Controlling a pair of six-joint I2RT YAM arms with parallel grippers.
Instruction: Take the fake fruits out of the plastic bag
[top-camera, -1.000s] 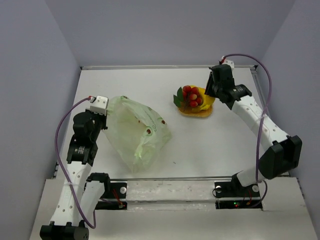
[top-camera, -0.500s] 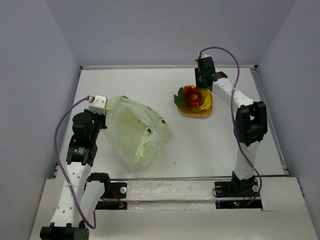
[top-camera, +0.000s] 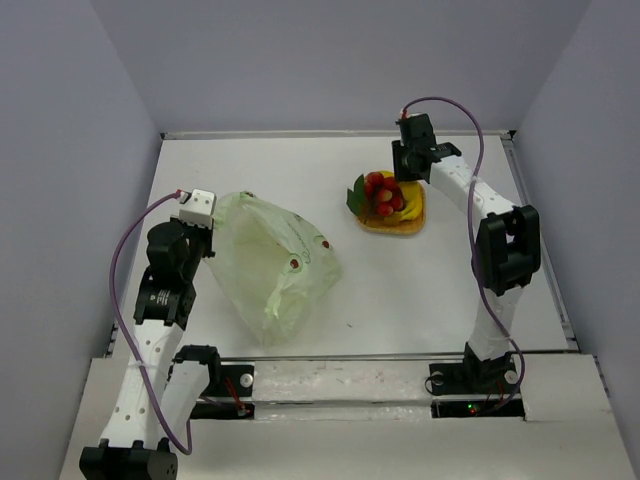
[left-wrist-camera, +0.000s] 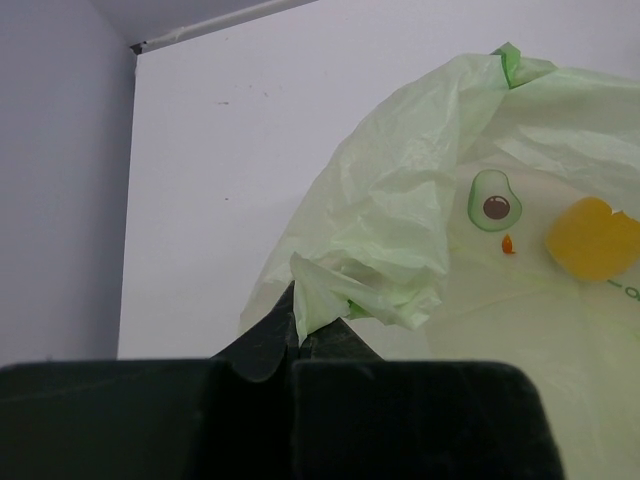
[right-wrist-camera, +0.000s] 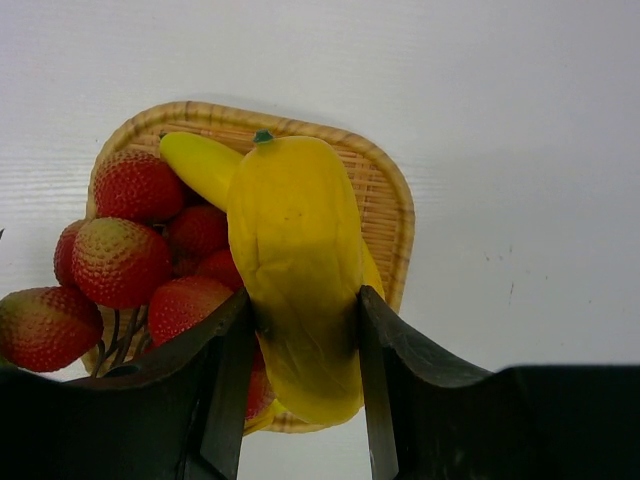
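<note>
Clamping the oval fruit (right-wrist-camera: 295, 270) mid-frame with right fingers (right-wrist-camera: 225, 390); pinching a limp bag (left-wrist-camera: 400, 230) fold with left fingers (left-wrist-camera: 265, 345), lower left. Probably light, stiff, slick: hold across the middle

The white tabletop (top-camera: 430, 290) carries the pale green plastic bag (top-camera: 275, 265), spreading out from the left claw (left-wrist-camera: 300, 340), and an orange woven mat (right-wrist-camera: 388, 205) beneath the right claw (right-wrist-camera: 300, 315).

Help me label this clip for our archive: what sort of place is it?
Likely a robotics lab test cell: a white tabletop boxed in by plain grey wall panels, two white robot arms bolted at its near edge, and props only, a crinkly pale-green plastic bag and plastic fake fruits.
</note>
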